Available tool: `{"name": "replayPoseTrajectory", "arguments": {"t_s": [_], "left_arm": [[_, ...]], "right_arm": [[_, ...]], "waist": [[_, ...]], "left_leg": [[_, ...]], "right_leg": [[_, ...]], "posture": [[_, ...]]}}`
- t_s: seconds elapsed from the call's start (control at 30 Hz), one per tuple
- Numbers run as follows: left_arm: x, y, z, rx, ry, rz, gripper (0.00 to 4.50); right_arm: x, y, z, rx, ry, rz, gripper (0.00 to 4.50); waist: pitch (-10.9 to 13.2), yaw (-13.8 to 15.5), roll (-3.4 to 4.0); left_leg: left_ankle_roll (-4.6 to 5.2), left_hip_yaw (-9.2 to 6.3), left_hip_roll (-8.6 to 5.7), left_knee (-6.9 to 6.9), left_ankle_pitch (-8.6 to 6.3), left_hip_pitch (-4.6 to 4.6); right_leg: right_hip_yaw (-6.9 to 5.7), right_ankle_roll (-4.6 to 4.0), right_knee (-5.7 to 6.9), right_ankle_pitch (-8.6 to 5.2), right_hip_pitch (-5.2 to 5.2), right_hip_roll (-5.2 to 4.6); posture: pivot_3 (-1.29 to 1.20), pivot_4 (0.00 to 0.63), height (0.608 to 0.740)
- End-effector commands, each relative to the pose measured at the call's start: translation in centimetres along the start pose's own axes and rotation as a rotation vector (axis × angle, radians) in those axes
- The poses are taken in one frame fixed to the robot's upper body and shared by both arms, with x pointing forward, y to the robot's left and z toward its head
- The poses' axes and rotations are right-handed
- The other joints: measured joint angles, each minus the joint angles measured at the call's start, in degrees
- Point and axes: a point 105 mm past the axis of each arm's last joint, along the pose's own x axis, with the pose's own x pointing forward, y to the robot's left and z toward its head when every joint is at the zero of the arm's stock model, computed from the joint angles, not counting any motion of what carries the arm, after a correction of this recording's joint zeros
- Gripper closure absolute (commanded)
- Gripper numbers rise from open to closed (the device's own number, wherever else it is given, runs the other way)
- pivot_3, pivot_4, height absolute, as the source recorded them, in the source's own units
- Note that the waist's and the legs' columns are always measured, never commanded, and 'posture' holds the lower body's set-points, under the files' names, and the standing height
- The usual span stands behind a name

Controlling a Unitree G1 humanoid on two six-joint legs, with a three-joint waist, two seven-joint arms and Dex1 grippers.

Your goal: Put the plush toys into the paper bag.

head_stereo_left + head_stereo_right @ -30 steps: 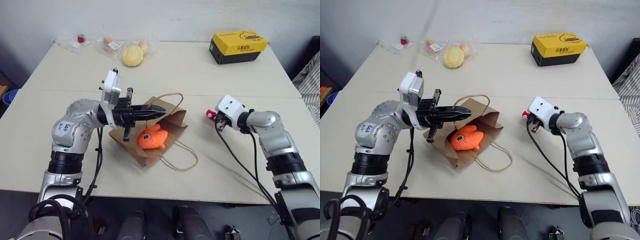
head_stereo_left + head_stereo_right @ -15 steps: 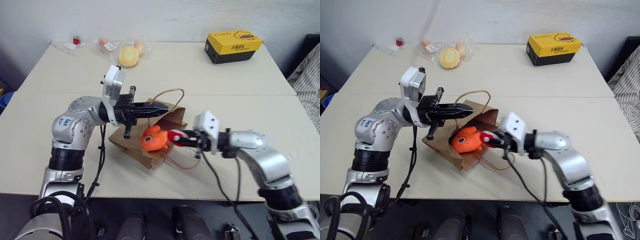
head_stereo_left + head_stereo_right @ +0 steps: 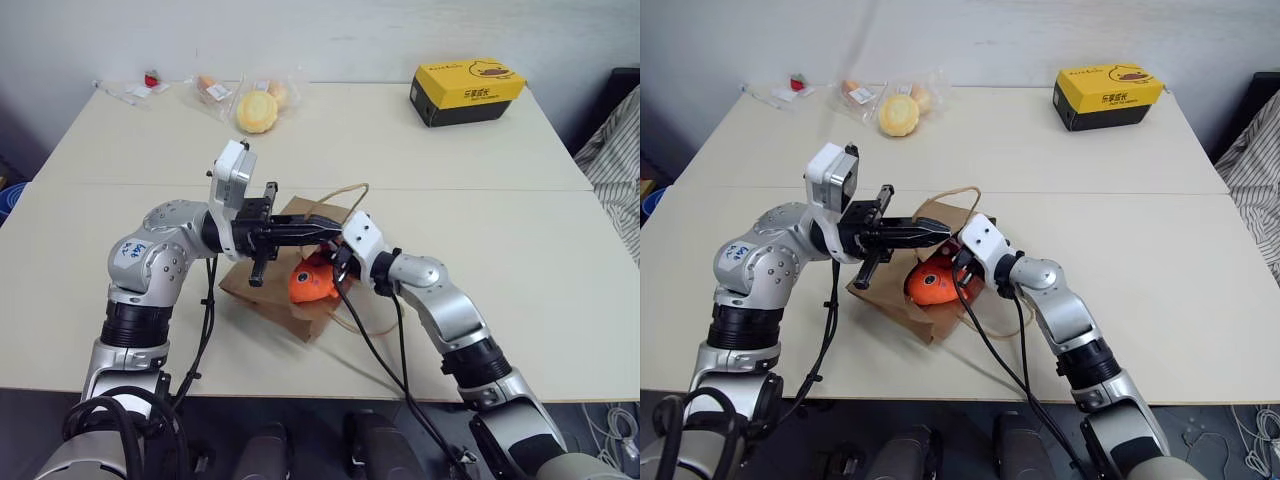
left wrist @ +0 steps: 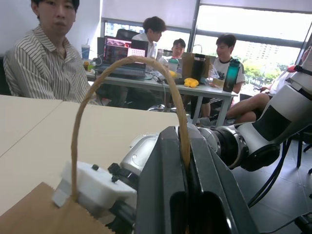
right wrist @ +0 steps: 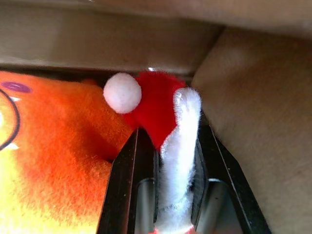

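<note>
Right gripper (image 5: 165, 161) is clamped on the little red-and-white Santa plush (image 5: 163, 114), poking it into the mouth of the brown kraft paper bag (image 3: 250, 285) right beside the bright orange fish plush (image 3: 312, 283) lying inside. Left gripper (image 4: 185, 161) is pinched tight on the bag's tan cord handle (image 4: 122, 63), holding it up.

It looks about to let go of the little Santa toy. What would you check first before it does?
1. Bag mouth held up: left gripper is shut on the handle of the bag: ok.
2. Santa toy gripped: right gripper is shut on it: ok.
3. Santa at the bag mouth, beside the fish: ok.
4. Santa fully past the rim: cannot tell.
5. Room left in the bag beside the fish: cannot tell.
</note>
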Motion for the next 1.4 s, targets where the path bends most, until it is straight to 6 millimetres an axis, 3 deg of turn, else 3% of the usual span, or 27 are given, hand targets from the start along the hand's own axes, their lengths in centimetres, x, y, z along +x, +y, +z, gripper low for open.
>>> {"name": "replayPoseTrajectory", "arguments": {"t_s": [0.03, 0.13, 0.43, 0.8, 0.9, 1.0, 1.1, 1.2, 1.4], "left_arm": [[0.2, -0.6, 0.9, 0.042, -0.018, -0.021, 4.50], [0.2, -0.5, 0.8, 0.048, -0.017, -0.012, 4.50], [-0.2, -0.2, 0.9, 0.063, -0.026, 0.032, 4.50], [-0.3, -0.4, 0.5, 0.054, -0.024, 0.038, 4.50], [-0.2, -0.4, 0.6, 0.054, -0.019, 0.031, 4.50], [-0.3, -0.4, 0.7, 0.056, -0.014, 0.024, 4.50], [-0.2, -0.3, 1.0, 0.058, -0.026, 0.020, 4.50], [-0.1, 0.0, 1.7, 0.052, -0.070, 0.029, 4.50], [-0.2, 0.2, 1.5, 0.052, -0.051, 0.027, 4.50]], "right_arm": [[0.6, -0.6, 0.9, -0.005, -0.038, -0.055, 4.18], [0.6, -0.1, 0.3, -0.034, -0.023, -0.009, 3.21], [-2.8, -0.7, 3.8, 0.109, -0.210, 0.067, 0.07], [-9.3, -1.7, 3.0, 0.317, -0.276, 0.180, 0.03], [-11.7, -2.5, 1.9, 0.365, -0.223, 0.138, 0.03], [-15.0, -3.0, 0.4, 0.536, -0.129, 0.100, 0.03], [-18.3, -1.6, -2.2, 0.801, 0.076, 0.106, 0.03], [-20.2, 0.4, -3.1, 0.975, 0.149, 0.140, 0.03], [-19.9, 3.3, -5.1, 1.140, 0.188, 0.113, 0.03]], "waist": [[0.0, 0.0, 0.00], [0.0, 0.1, 0.00], [0.0, 0.2, 0.00], [0.0, 0.4, 0.00], [0.0, 0.4, 0.00], [0.0, 0.8, -0.01], [0.0, 1.5, 0.00], [0.0, 1.7, 0.00], [0.0, 1.6, 0.00]], "left_leg": [[0.00, 0.00, 0.00, 0.00, 0.00, 0.00], [0.00, 0.00, 0.00, 0.00, 0.00, 0.00], [0.01, -0.01, 0.00, 0.00, -0.01, -0.01], [0.05, -0.02, 0.00, -0.02, -0.03, 0.00], [0.07, -0.02, 0.00, -0.02, -0.04, 0.00], [0.08, -0.05, 0.00, -0.07, -0.04, 0.00], [0.10, -0.04, 0.00, -0.08, -0.06, 0.01], [0.11, -0.07, 0.03, -0.07, -0.06, 0.01], [0.13, -0.01, 0.03, -0.10, -0.06, 0.09]], "right_leg": [[0.00, 0.00, 0.00, 0.00, 0.00, 0.00], [0.01, 0.00, -0.02, 0.00, 0.01, -0.01], [0.00, 0.00, -0.04, 0.00, 0.02, -0.01], [0.00, 0.00, -0.08, 0.00, 0.06, -0.02], [0.00, 0.00, -0.12, 0.00, 0.09, -0.03], [-0.02, 0.00, -0.16, 0.00, 0.10, -0.04], [-0.01, 0.00, -0.19, 0.00, 0.12, -0.08], [-0.03, 0.00, -0.31, 0.00, 0.16, -0.08], [0.03, 0.00, -0.34, 0.00, 0.17, -0.04]], "posture": [[0.00, 0.150, 0.740], [0.00, 0.150, 0.740], [0.00, 0.150, 0.740], [0.00, 0.150, 0.740], [0.00, 0.150, 0.740], [0.00, 0.150, 0.740], [0.00, 0.150, 0.740], [0.00, 0.150, 0.740], [0.00, 0.150, 0.740]]}}
